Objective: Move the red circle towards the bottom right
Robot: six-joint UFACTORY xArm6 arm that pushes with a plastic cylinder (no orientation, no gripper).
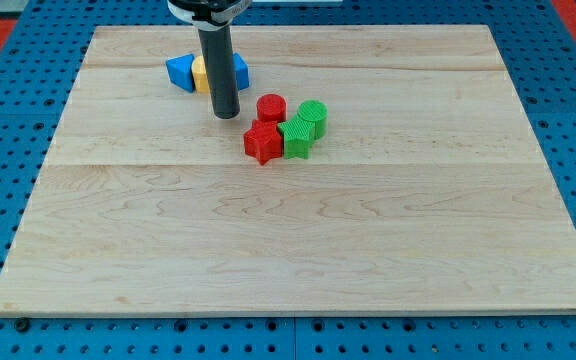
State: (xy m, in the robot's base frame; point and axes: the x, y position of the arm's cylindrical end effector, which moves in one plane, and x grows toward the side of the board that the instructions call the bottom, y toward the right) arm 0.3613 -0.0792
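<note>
The red circle (271, 107) is a short red cylinder standing on the wooden board (298, 240), up and left of centre. Right below it is a red star block (263, 142). A green cylinder (312, 116) and a green star-shaped block (296, 138) sit at its right, all touching in one cluster. My tip (226, 113) rests on the board a short way to the left of the red circle, apart from it, level with it.
Behind the rod, near the view's top left, lie a blue block (180, 71), a yellow block (200, 72) and another blue block (238, 69), partly hidden by the rod. Blue pegboard surrounds the board.
</note>
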